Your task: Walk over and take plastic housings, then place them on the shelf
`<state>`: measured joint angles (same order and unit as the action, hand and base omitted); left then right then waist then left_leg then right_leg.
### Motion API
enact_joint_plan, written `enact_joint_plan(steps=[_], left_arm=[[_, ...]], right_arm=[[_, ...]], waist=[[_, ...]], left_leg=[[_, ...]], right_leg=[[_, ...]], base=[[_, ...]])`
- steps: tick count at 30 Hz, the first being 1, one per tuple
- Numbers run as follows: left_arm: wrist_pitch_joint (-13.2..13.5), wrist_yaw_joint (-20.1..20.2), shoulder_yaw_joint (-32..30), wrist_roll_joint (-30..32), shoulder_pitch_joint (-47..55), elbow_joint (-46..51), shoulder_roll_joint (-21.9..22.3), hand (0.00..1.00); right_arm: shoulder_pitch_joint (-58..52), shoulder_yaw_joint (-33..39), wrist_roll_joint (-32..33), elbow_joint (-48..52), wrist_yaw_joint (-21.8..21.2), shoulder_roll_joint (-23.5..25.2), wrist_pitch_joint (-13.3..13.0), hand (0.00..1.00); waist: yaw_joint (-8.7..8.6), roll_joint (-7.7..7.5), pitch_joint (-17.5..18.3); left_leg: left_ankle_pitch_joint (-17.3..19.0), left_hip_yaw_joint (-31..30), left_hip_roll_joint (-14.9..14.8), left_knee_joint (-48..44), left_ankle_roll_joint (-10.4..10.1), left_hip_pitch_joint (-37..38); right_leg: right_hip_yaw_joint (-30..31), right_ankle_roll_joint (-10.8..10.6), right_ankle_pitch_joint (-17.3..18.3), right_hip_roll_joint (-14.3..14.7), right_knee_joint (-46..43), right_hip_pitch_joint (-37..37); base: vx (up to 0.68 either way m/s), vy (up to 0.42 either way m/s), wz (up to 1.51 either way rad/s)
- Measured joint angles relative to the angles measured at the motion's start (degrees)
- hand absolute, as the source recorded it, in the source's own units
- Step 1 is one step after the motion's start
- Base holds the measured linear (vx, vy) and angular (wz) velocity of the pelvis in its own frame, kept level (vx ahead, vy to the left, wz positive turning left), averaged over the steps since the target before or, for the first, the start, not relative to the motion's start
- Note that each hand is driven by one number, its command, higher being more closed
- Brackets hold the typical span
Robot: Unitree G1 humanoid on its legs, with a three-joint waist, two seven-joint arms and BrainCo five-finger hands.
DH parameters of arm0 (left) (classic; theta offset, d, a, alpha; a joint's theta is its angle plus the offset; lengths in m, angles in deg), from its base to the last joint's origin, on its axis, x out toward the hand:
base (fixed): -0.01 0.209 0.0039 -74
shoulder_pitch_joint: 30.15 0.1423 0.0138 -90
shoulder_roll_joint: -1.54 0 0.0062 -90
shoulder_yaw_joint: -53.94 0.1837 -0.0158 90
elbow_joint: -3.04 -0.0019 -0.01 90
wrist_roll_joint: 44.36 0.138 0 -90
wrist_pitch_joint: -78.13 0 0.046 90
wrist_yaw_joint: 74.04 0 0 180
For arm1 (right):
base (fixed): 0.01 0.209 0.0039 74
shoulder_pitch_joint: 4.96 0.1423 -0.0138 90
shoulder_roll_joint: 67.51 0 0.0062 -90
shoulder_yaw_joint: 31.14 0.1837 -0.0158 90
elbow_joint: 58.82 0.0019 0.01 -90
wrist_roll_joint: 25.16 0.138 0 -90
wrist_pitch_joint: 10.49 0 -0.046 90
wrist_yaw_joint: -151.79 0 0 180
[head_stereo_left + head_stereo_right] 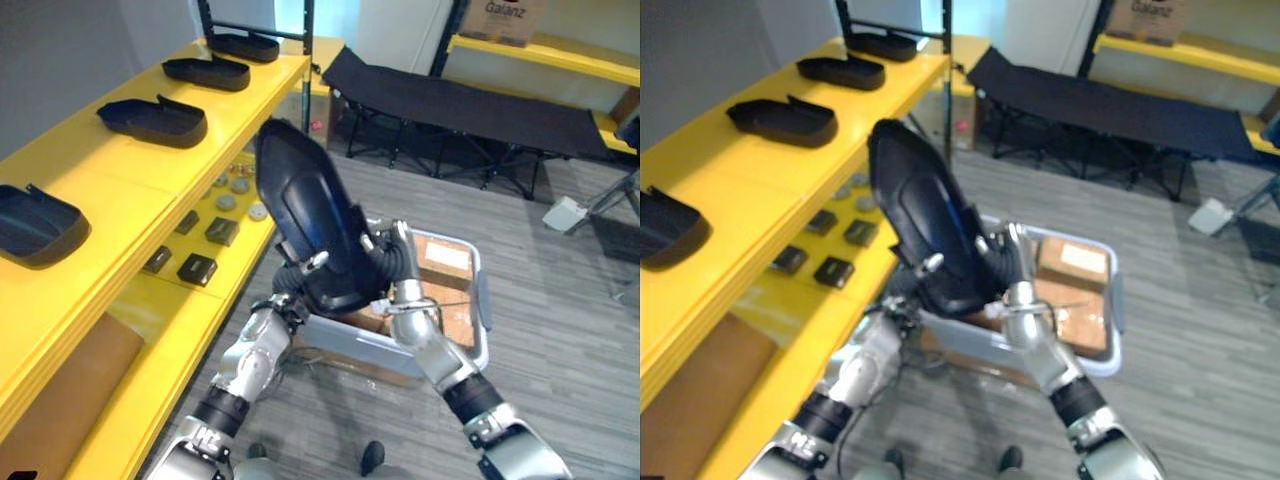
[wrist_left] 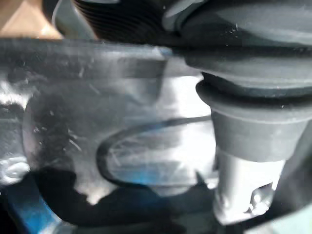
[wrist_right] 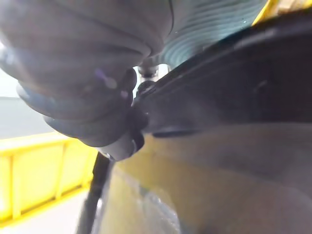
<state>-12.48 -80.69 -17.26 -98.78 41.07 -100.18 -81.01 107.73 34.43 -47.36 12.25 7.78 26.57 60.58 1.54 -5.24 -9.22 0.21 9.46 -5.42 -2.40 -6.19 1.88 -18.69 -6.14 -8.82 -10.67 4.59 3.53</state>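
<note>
A large black plastic housing [image 1: 305, 215] is held upright in mid-air between my two hands, above a grey bin [image 1: 478, 300]. My left hand [image 1: 292, 283] grips its lower left edge, with a thumb over the front face. On the lower right side my right hand [image 1: 388, 262] clasps it. The housing's scuffed surface [image 2: 97, 122] lies right against the left wrist camera, and its dark edge [image 3: 234, 92] shows in the right wrist view. Several more black housings [image 1: 152, 120] lie in a row on the top board of the yellow shelf [image 1: 130, 190] at the left.
The shelf's lower board carries small black blocks [image 1: 197, 268] and round discs [image 1: 235, 190]. Brown cardboard [image 1: 442, 262] lies in the bin. A black folding cot [image 1: 470, 105] stands behind on the grey floor, and a second yellow shelf [image 1: 560, 48] holds a carton.
</note>
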Motion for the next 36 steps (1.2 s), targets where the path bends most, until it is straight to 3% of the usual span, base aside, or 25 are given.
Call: enact_joint_plan(steps=[4, 12, 17, 18, 22, 24, 29, 36], left_arm=[[1.3, 0.0, 0.1, -3.6, 0.1, -0.1, 0.0, 1.0], [2.3, -0.1, 0.8, -3.8, 0.8, -0.1, 0.0, 1.0], [4.8, -0.1, 2.6, -5.8, 1.2, -0.1, 0.0, 1.0], [5.5, -0.1, 2.8, -5.8, 1.2, -0.1, 0.0, 1.0], [6.5, -0.7, 2.8, -5.8, 1.3, -0.1, 0.0, 1.0], [8.2, -1.1, 2.6, -5.4, 1.3, -0.1, 0.2, 1.0], [9.9, -1.2, 1.3, -4.6, 1.3, 0.2, 0.2, 1.0], [10.3, -3.9, -3.0, 6.9, 5.0, 11.8, 2.4, 1.0]], right_arm=[[0.0, -1.2, 0.0, 0.1, 1.7, 0.4, -0.9, 1.0], [-0.6, -2.2, 0.0, 0.4, 3.0, 0.6, -1.0, 1.0], [-1.2, -2.2, 0.0, 1.7, 3.0, 0.4, -1.0, 1.0], [-1.2, -2.1, 0.0, 1.8, 3.0, 0.3, -1.0, 0.0], [-1.8, -2.2, 0.1, 2.2, 3.0, 0.3, -1.4, 0.0], [-3.0, -2.3, 0.1, 2.1, 3.1, 0.3, -1.6, 0.0], [-6.2, -2.7, 0.1, 2.3, 4.1, 0.3, -0.4, 0.0], [-7.9, -2.1, 5.1, 14.1, 3.4, 0.3, 5.2, 0.0]], waist=[[-0.01, -0.21, 0.2], [-0.11, -1.01, 0.7], [-0.38, -1.04, 0.7], [-0.46, -1.05, 0.7], [-0.64, -1.05, 0.7], [-0.63, -1.32, 0.9], [-0.62, -2.19, 1.5], [-0.93, -2.18, 1.5]], left_leg=[[0.0, 0.0, 0.0, -0.2, 0.0, 0.1], [0.0, 0.0, 0.1, -0.2, 0.0, 0.1], [0.0, 0.1, 0.1, -0.1, 0.0, 0.2], [0.0, 0.1, 0.1, -0.1, 0.0, 0.2], [0.0, 0.2, 0.0, -0.1, 0.0, 0.8], [0.0, 0.3, 0.0, 0.0, 0.0, 1.0], [0.0, 0.4, 0.0, 0.0, 0.0, 1.1], [0.0, 0.6, -0.1, 0.0, 0.0, 1.5]], right_leg=[[0.0, 0.0, 0.0, 0.0, 0.0, 0.1], [-0.1, 0.1, 0.1, -0.1, 0.0, 0.1], [-0.1, 0.0, 0.0, -0.1, 0.0, 0.1], [-0.1, 0.0, 0.0, -0.1, 0.0, 0.1], [-0.1, 0.0, 0.0, -0.1, 0.1, 0.5], [-0.1, 0.1, 0.2, -0.1, 0.4, 0.6], [-0.1, 0.6, 0.6, -0.2, 0.5, 0.6], [-0.1, 0.7, 0.7, 0.0, 0.0, 0.8]], base=[[-0.01, 0.002, 0.0], [0.0, 0.001, 0.0], [0.0, 0.0, 0.0], [0.0, 0.0, 0.0], [0.0, 0.0, 0.0], [0.0, 0.0, 0.0], [0.0, 0.0, 0.0], [0.0, 0.002, 0.0]])
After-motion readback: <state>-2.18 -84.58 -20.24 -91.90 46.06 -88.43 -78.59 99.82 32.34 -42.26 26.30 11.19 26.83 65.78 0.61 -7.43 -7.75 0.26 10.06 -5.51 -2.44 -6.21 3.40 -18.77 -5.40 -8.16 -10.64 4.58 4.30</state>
